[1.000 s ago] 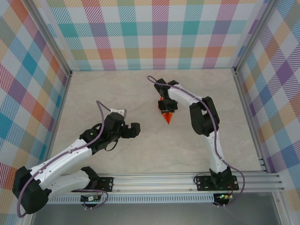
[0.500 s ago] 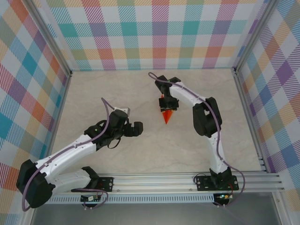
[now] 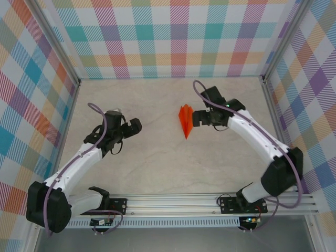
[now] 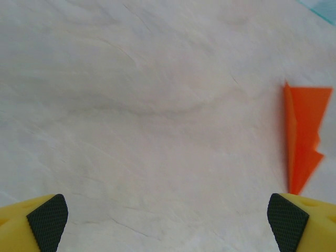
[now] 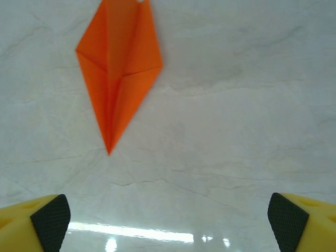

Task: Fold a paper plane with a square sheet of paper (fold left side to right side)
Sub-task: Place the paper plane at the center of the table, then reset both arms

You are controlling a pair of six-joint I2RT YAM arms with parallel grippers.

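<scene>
**Paper plane at rest on the worktop, both claws standing off.**

The paper plane (image 3: 185, 121) lies flat near the middle of the pale marbled worktop (image 3: 157, 173). It is a narrow orange dart with its nose toward the arm bases. Nothing touches it or pins it.

The right claw (image 3: 196, 117) sits just beside the dart's right edge. In the right wrist view its two black pads (image 5: 50, 215) stand at opposite lower corners with bare worktop between them, so the claw is wide and empty. That view also shows the centre crease and the two flaps folded in to meet it.

The left claw (image 3: 135, 126) is well apart on the dart's left, likewise wide and holding nothing. In its wrist view the plane appears at the right margin, beyond the right pad.

Judged from this layout, the folding is finished or nearly so. The sheet has its pointed form and lies flat unaided, which suggests the creases are set. Both claws being clear of the dart fits this, since thin paper slides or springs open at a light brush. Any further pressing would call for a slow approach from above.
</scene>
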